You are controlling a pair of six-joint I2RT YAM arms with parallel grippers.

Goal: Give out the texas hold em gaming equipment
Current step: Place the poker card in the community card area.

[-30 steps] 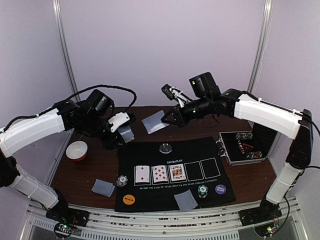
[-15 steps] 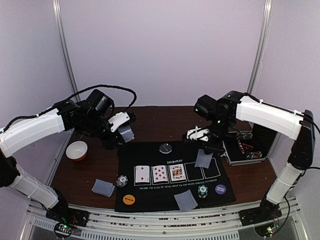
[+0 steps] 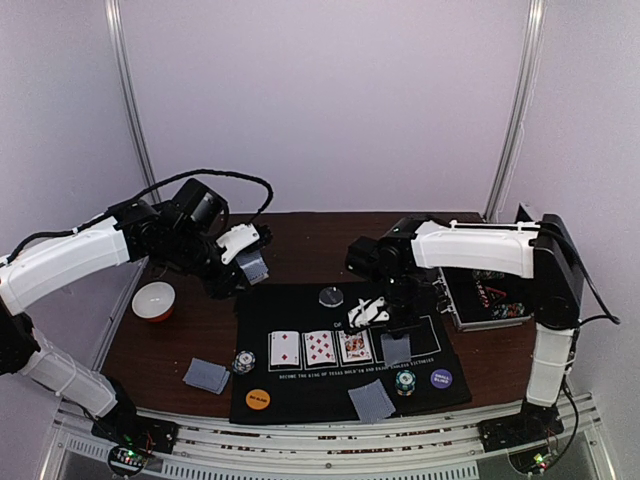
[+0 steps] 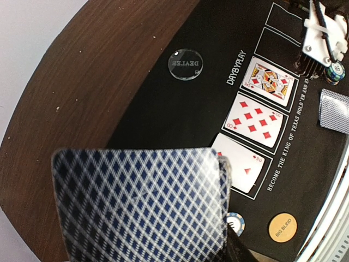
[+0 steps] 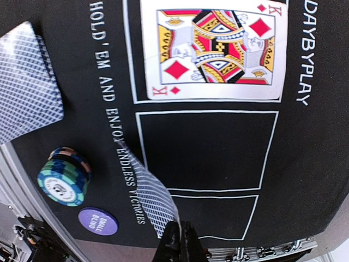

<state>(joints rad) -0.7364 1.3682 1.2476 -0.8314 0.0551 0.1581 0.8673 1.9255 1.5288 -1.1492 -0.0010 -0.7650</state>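
We judge the turn card in hand: right tool (image 5: 175, 232), clamped on a card (image 5: 150, 199), must lay it within the fourth outline (image 5: 207, 150); left tool (image 3: 243, 258) grips the deck (image 4: 142, 202).

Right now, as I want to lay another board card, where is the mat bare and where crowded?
Bare: the fourth outline, bordered by the king and the fifth outline, also bare. The right claw holds a card over their near edge. Crowded: the near strip, with chip stack, small blind disc and face-down cards.
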